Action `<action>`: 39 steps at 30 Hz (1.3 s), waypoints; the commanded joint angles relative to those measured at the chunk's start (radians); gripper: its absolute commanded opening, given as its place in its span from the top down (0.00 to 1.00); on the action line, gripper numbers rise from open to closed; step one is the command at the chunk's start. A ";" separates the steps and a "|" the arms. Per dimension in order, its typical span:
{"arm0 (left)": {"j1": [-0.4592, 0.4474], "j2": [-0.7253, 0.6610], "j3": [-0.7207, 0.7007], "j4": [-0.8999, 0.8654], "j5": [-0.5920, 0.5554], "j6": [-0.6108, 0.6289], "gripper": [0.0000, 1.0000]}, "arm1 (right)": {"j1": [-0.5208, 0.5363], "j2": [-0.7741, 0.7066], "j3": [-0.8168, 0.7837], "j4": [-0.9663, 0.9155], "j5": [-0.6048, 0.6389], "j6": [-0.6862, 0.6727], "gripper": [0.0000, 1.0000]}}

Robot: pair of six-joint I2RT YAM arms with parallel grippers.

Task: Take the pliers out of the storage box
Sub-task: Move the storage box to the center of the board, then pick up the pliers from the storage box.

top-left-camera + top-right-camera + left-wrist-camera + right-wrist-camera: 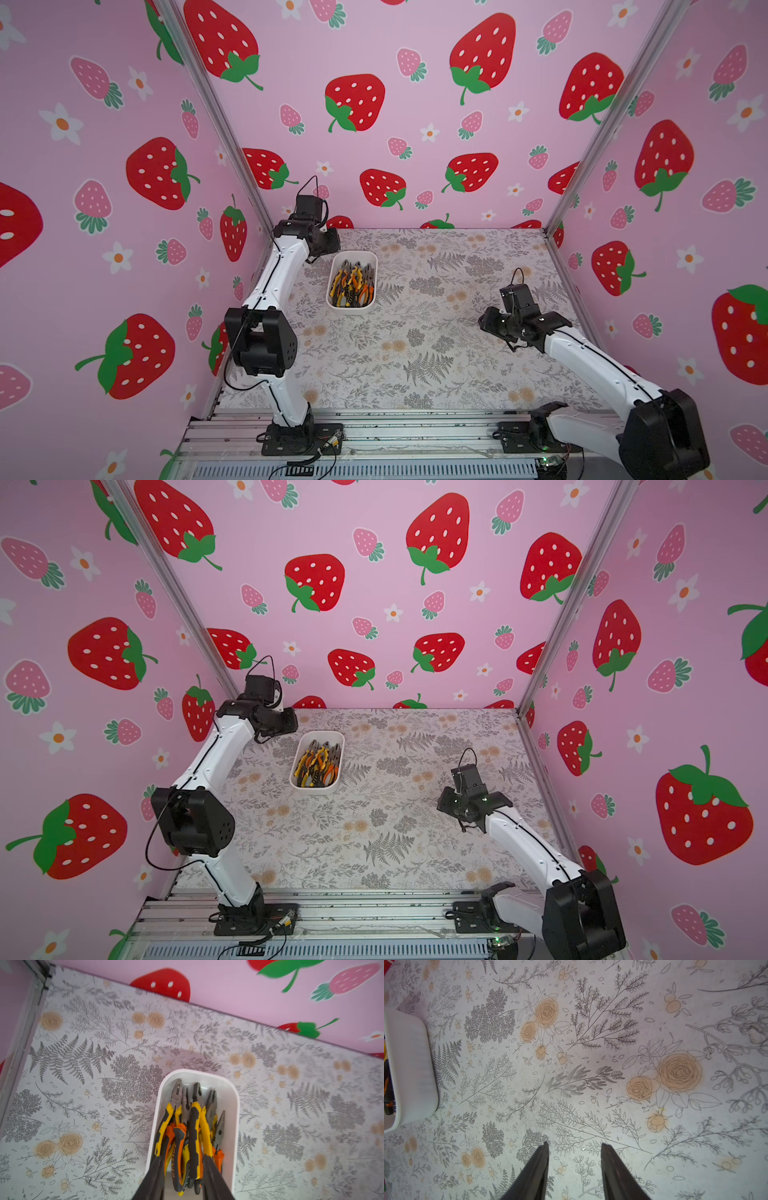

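The storage box point(351, 310) sits toward the far left corner of the surface point(432, 357), the pliers point(352, 283) heaped inside it, dark noses toward the far edge. In the left wrist view the left fingers point(153, 1178) stand spread over the handles at the box's near end, gripping none. The right fingers point(538, 1172), also spread and empty, hang over bare surface near the right edge.

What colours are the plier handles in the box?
Yellow-and-black and orange-and-black; the pliers show best in the left wrist view, piled in the white storage box.
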 commanded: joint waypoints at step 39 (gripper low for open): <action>-0.234 0.131 -0.044 -0.148 -0.339 0.230 0.65 | 0.273 0.234 0.358 -0.044 0.007 0.006 0.50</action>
